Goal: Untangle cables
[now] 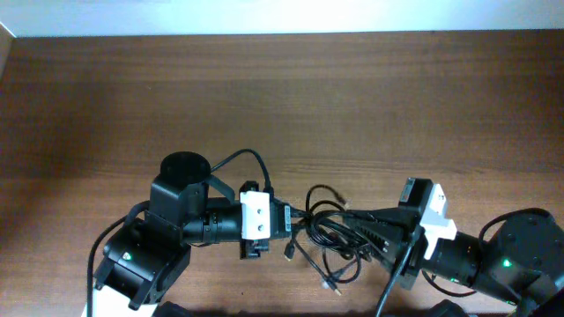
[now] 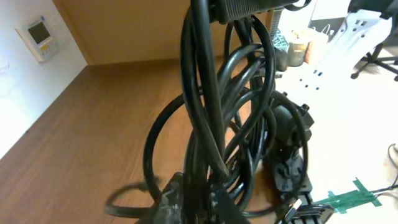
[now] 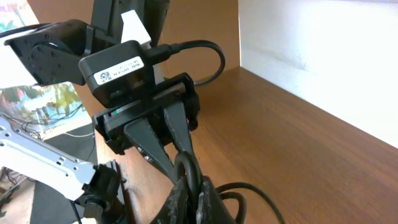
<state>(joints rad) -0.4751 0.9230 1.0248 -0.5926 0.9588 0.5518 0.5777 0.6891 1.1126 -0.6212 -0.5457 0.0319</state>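
Two arms meet over one knot of cables (image 1: 328, 236) near the front edge of the table (image 1: 264, 88). The left gripper (image 1: 293, 225) is nearly closed, pinching a loop; the right gripper (image 1: 356, 227) is clamped tight on the bundle. Cable loops crowd the left wrist view, where its own fingers are blurred. Most plug ends are hidden. Green tape (image 2: 348, 199) lies off to the side.

The far half of the table (image 1: 282, 97) lies bare, open to a pass from either side. Near the front edge, the cables (image 1: 330, 239) fill the narrow gap between the left gripper (image 1: 295, 227) and the right gripper (image 1: 357, 231), the 2 clamped on them. The left arm (image 1: 176, 220) and the right arm (image 1: 515, 260) block the near corners.
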